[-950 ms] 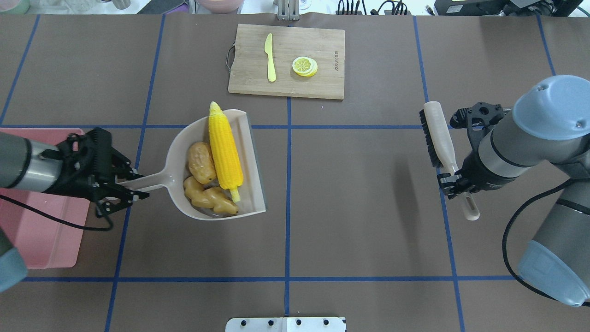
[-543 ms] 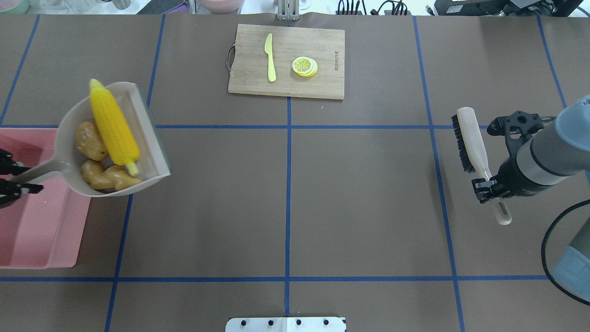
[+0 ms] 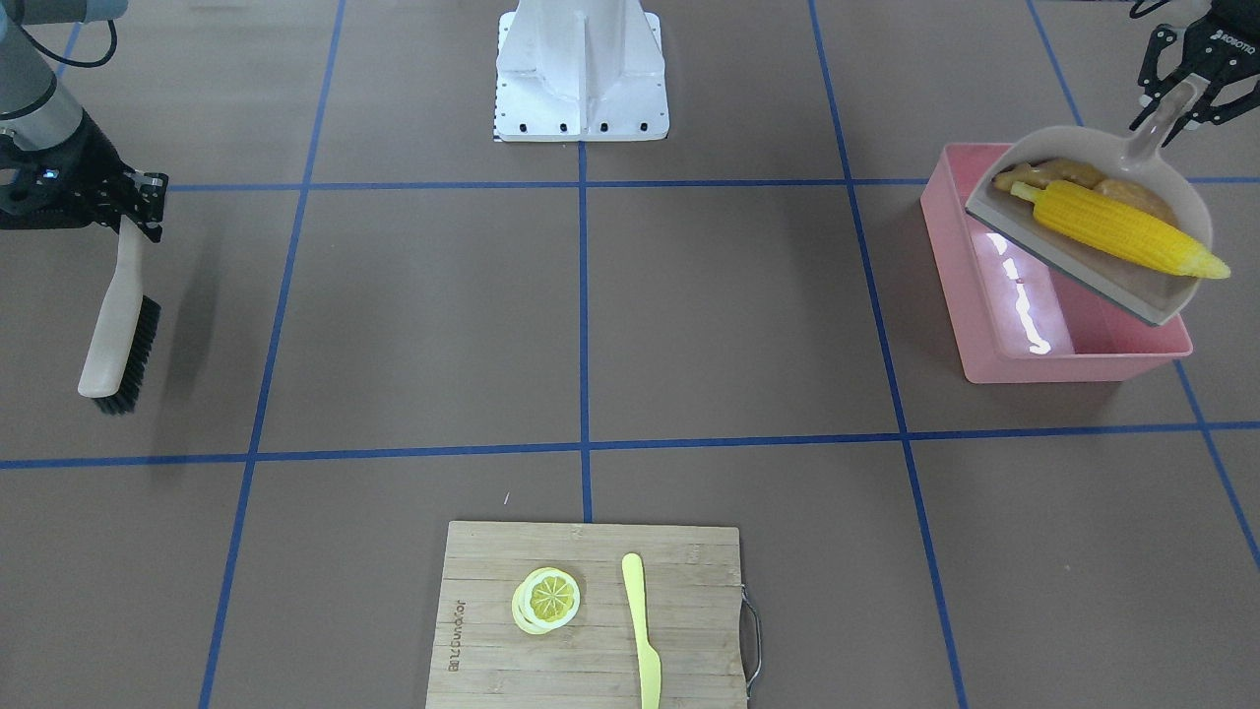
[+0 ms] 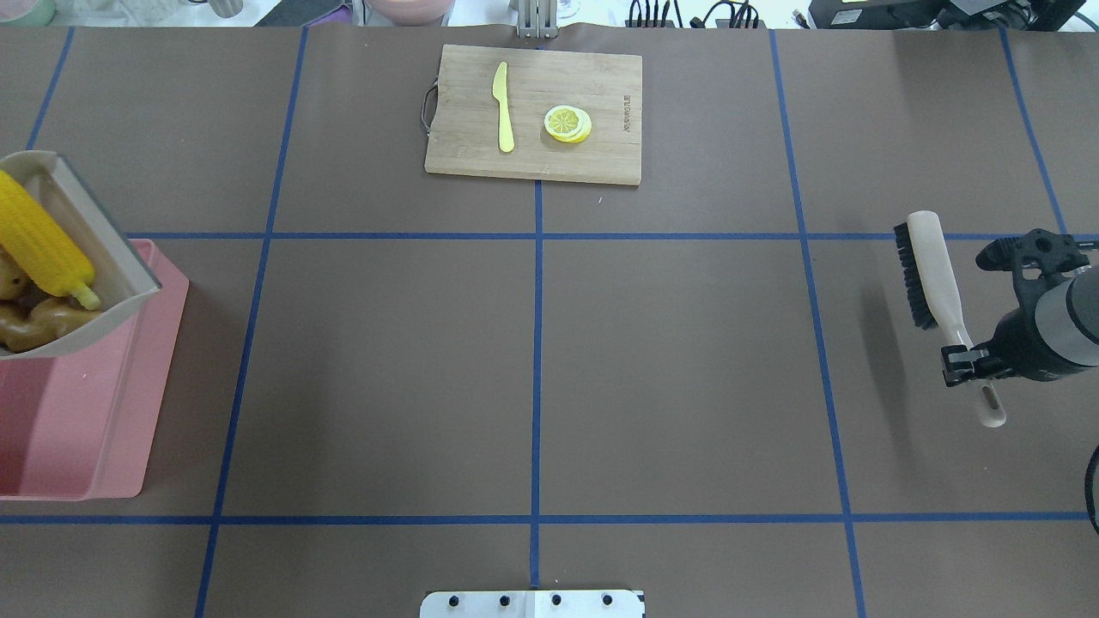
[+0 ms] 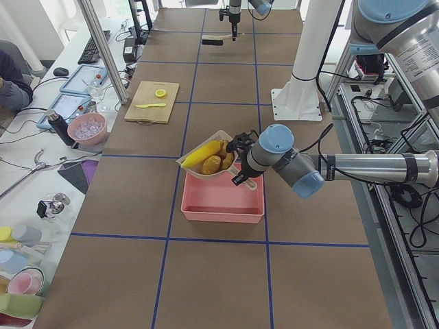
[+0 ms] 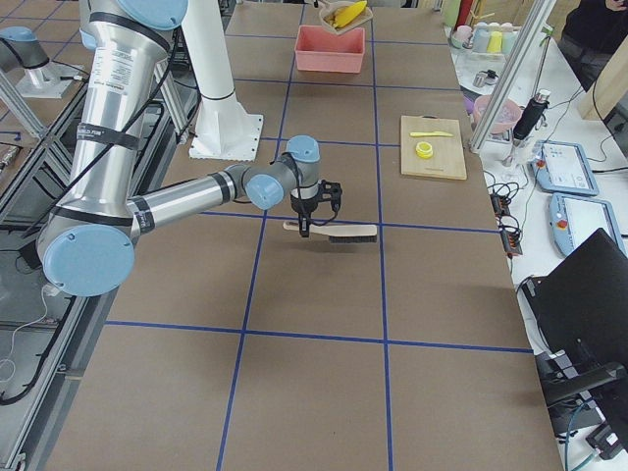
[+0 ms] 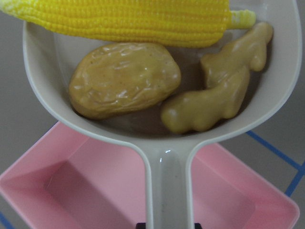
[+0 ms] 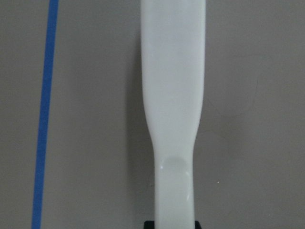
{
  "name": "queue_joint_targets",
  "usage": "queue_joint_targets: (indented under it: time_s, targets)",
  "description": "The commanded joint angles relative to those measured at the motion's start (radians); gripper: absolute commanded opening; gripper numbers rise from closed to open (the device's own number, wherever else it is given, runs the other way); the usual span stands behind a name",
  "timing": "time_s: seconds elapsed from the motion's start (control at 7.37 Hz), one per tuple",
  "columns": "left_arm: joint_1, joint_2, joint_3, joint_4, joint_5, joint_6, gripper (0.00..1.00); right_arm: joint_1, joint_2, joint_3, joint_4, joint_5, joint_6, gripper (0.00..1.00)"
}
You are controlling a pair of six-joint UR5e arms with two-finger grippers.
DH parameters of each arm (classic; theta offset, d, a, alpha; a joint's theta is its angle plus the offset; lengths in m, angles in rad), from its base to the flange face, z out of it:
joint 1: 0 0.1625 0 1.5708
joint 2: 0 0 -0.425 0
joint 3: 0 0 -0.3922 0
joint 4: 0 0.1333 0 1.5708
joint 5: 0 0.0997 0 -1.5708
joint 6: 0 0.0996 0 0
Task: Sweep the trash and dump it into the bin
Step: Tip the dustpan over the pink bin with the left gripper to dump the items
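Beige dustpan (image 3: 1171, 246), held by its handle in our left gripper (image 3: 1181, 94) jaws, raised above the pink bin (image 3: 970, 286). Contents: corn cob (image 3: 1112, 228), potato (image 7: 124, 78), ginger root (image 7: 217, 93). Our right gripper (image 4: 966, 360) jaws clamp a brush (image 4: 932, 270) handle above the brown surface (image 4: 532, 360).

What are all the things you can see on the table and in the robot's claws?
corn cob: 1, yellow, in the dustpan
potato: 1, brown, in the dustpan
ginger root: 1, tan, in the dustpan
dustpan: 1, beige, held over the bin
bin: 1, pink, table's left end
brush: 1, cream, black bristles, held
cutting board: 1, wooden, far middle
knife: 1, pale yellow, on board
lemon slices: stack, yellow, on board
left claw: grips dustpan handle
right claw: grips brush handle
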State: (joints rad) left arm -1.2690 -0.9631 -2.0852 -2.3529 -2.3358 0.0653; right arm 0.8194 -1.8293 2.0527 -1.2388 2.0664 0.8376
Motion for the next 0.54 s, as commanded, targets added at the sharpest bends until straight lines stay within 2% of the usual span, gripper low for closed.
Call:
queue_joint_targets:
  time_s: [0.0, 0.27, 0.41]
  targets:
    - [-0.055, 0.078, -0.03, 0.233, 0.001, 0.228, 0.18, 0.017, -0.018, -0.08, 0.076, 0.018, -0.052, 0.0]
    - [-0.061, 0.079, -0.079, 0.406, 0.003, 0.339, 0.18, 0.014, -0.007, -0.144, 0.133, 0.017, -0.049, 0.0]
    - [-0.096, 0.083, -0.123, 0.56, 0.013, 0.484, 0.18, 0.014, -0.005, -0.154, 0.133, 0.02, -0.049, 0.0]
